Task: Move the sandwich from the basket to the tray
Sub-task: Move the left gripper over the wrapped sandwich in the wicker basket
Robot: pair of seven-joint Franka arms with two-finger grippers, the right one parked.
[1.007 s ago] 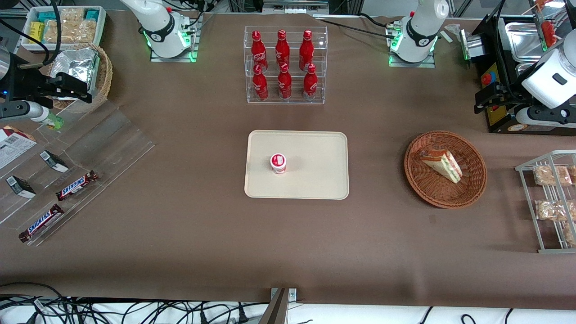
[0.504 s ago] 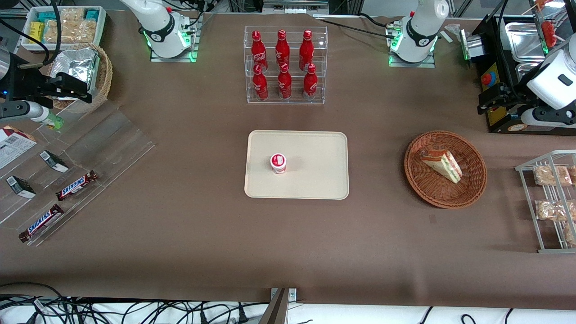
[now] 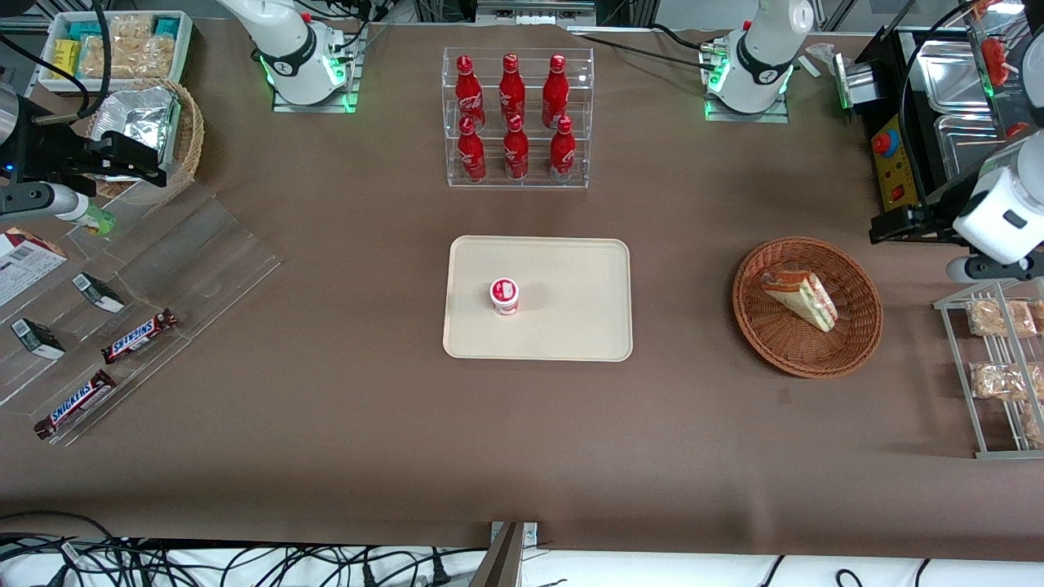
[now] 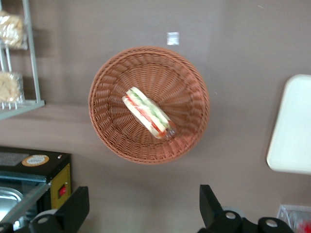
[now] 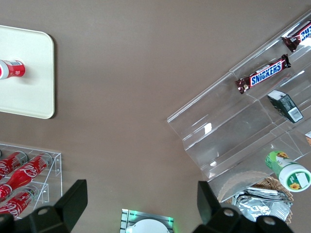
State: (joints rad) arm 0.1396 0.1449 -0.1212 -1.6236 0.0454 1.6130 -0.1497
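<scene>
Sandwich (image 3: 800, 299): a triangular wedge of pale bread with red, green and cream layers, lying on its side in the basket, untouched
Basket (image 3: 856, 281): round, shallow, reddish-brown wicker, tightly woven, at about 3 o'clock from the tray
Tray (image 3: 571, 326): flat cream-beige plastic, rounded corners, low rim; a small red-and-white cup (image 3: 504, 295) stands on it at about 9 o'clock from its middle
Change: over the last second the left arm has swung nearer the front camera, from over the black machine (image 3: 901, 163) toward the basket
Gripper (image 4: 143, 206): fingers spread wide, holding nothing, hovering high near the basket's rim, not over the sandwich itself
Meaning: the approach is under way; pickup has not begun, and centring plus descent are likely next
Beside the basket: a grey wire rack (image 3: 991, 367) of bagged beige snacks, toward the working arm's end
</scene>
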